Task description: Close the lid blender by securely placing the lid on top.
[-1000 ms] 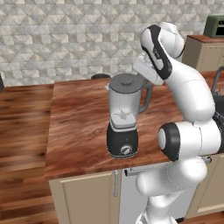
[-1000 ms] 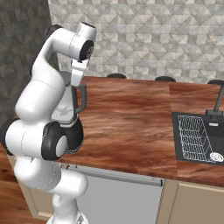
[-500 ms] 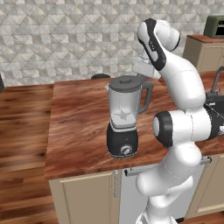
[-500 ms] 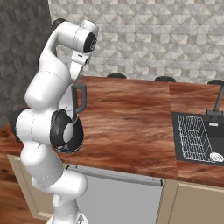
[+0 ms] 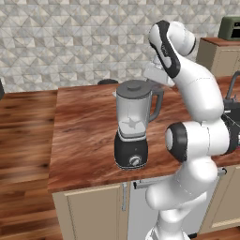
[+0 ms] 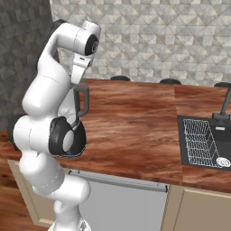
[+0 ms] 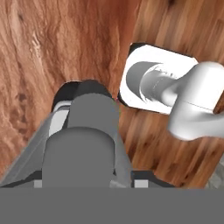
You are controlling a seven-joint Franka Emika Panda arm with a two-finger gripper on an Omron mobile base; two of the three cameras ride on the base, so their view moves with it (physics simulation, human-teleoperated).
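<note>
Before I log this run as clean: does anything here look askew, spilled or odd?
Nothing stands out. The flat round dark grey lid sits level on the tall clear plastic blender, which stands upright on the wooden counter. No spill shows around its black base.

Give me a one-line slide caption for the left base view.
Flat round dark grey lid sits on the clear-jarred, black-based blender on the wooden counter.

Clear blender [image 5: 133, 122] with dark grey lid [image 5: 135, 86], reddish-brown wood counter [image 5: 84, 136].
</note>
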